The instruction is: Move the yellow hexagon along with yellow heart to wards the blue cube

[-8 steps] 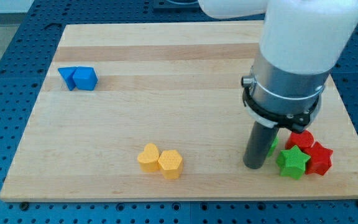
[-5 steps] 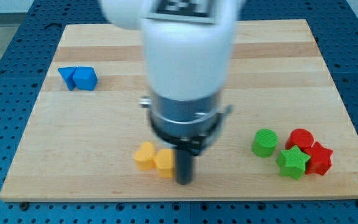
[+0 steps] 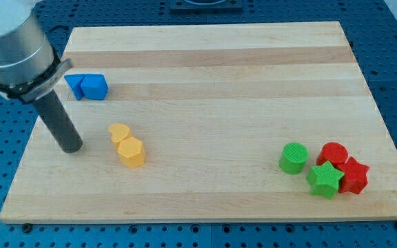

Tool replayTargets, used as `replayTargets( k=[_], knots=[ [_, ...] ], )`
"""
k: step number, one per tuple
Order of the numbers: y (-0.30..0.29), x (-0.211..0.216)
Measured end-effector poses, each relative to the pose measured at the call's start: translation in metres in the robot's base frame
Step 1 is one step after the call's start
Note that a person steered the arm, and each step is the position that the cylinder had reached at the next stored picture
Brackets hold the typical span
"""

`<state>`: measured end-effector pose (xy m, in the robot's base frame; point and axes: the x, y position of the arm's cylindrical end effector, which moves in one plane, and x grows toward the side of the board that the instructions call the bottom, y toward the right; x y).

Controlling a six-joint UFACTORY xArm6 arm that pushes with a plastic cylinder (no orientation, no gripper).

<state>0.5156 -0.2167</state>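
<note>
The yellow hexagon (image 3: pixel 131 151) and the yellow heart (image 3: pixel 118 133) lie touching each other left of the board's middle, the heart up and to the left of the hexagon. The blue cube (image 3: pixel 95 87) sits near the view's upper left, touching another blue block (image 3: pixel 74 86) on its left. My tip (image 3: pixel 71 147) rests on the board to the left of the yellow pair, a short gap from the heart, and below the blue blocks.
At the view's lower right stand a green cylinder (image 3: pixel 294 158), a green star (image 3: pixel 324 179), a red cylinder (image 3: pixel 334 154) and a red star (image 3: pixel 353 174). The wooden board (image 3: pixel 212 62) lies on a blue perforated table.
My tip swept from the view's right across to the left. The yellow hexagon and heart were pushed up and left, toward the blue cube. My tip now stands left of them.
</note>
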Motion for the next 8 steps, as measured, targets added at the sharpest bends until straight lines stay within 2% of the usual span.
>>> replayTargets(
  k=[1, 3, 4, 5, 7, 8],
  knots=[
    [0.062, 0.026],
    [0.11, 0.048],
    [0.137, 0.05],
    [0.141, 0.03],
    [0.051, 0.006],
    [0.026, -0.015]
  ],
)
